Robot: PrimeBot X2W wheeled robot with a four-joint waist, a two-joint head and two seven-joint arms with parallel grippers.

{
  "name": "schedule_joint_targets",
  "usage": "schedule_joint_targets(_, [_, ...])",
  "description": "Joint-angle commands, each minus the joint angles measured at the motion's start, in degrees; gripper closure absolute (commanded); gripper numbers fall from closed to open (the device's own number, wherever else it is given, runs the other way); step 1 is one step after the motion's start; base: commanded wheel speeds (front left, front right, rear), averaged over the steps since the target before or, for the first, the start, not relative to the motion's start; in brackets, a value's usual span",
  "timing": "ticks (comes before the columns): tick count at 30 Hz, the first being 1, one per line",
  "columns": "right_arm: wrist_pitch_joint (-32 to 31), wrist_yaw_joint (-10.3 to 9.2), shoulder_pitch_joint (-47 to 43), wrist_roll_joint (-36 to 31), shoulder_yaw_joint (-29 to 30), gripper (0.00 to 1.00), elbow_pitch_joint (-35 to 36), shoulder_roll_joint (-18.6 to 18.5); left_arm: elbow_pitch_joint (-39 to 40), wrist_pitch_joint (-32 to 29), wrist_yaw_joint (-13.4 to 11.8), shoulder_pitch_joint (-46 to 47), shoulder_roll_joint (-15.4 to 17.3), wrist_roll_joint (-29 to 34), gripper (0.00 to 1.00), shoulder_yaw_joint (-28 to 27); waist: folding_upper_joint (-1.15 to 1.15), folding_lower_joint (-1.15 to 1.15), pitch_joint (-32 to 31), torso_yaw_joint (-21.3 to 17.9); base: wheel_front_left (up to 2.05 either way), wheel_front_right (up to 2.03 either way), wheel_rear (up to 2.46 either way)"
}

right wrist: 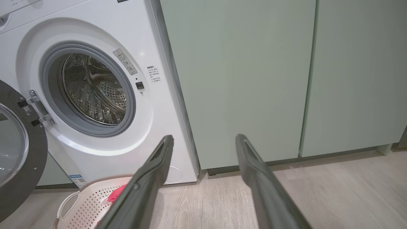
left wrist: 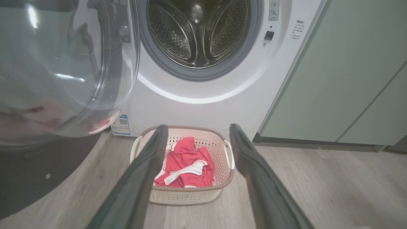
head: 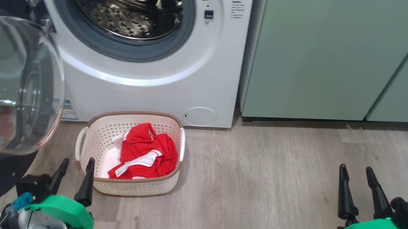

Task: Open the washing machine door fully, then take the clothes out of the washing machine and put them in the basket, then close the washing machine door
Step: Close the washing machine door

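Black-rimmed door point(head: 9, 88) hung open just left of the left gripper point(head: 78, 161); right gripper point(head: 355, 167) well apart; both spread, empty.

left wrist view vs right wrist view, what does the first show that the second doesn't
Left wrist view: the whole cream perforated plastic basket with the red-and-white jersey clothes lying in it, framed by the open left gripper; the round door with its clear bulging glass up close.
Right wrist view: the open right gripper, the door's black rim and hinges, broad pale green cabinet fronts; just a corner of the basket.
Both: the white front-loading washing machine, door open, steel drum with no clothes visible, grey wood-look floor.
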State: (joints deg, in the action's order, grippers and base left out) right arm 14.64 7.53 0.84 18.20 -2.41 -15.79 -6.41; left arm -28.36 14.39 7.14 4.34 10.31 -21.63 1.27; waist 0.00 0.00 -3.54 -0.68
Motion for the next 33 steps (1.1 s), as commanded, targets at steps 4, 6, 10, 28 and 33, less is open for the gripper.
schedule_joint_targets(4, [0.4, -0.04, 0.6, 0.0, -1.0, 0.0, 1.9, 0.1, 1.6, 0.6, 0.4, 2.6, 0.7, 1.0, 0.0, -2.1, 0.0, 0.0, 0.0, 2.7, 0.0, 0.0, 0.0])
schedule_joint_targets(6, [0.4, -0.04, 0.5, 0.0, -1.0, 0.0, 1.9, 0.3, 1.6, 0.6, 0.4, 2.9, 0.6, 1.2, 0.0, -2.0, 0.0, 0.0, 0.0, 4.4, 0.0, 0.0, 0.0])
schedule_joint_targets(10, [0.4, -0.04, 0.5, 0.0, -1.0, 0.0, 2.0, 0.6, 1.6, 0.6, 0.4, 3.4, 0.4, 2.3, 0.0, -2.5, 0.0, 0.0, 0.0, 8.6, 0.0, 0.0, 0.0])
schedule_joint_targets(28, [0.4, -0.04, 1.5, 0.3, -1.4, 0.0, 2.0, 2.2, 1.9, 0.6, 0.4, 4.4, 0.3, 3.7, 0.0, -5.6, 0.0, 0.0, -0.1, 25.9, 0.0, 0.0, 0.0])
schedule_joint_targets(33, [0.4, -0.04, 3.8, 0.3, -2.8, 0.0, 1.6, 2.3, 2.9, 0.6, 0.4, 4.7, 0.3, 4.0, 0.0, -8.5, 0.0, 0.0, 1.4, 27.5, 0.0, 0.0, 0.0])
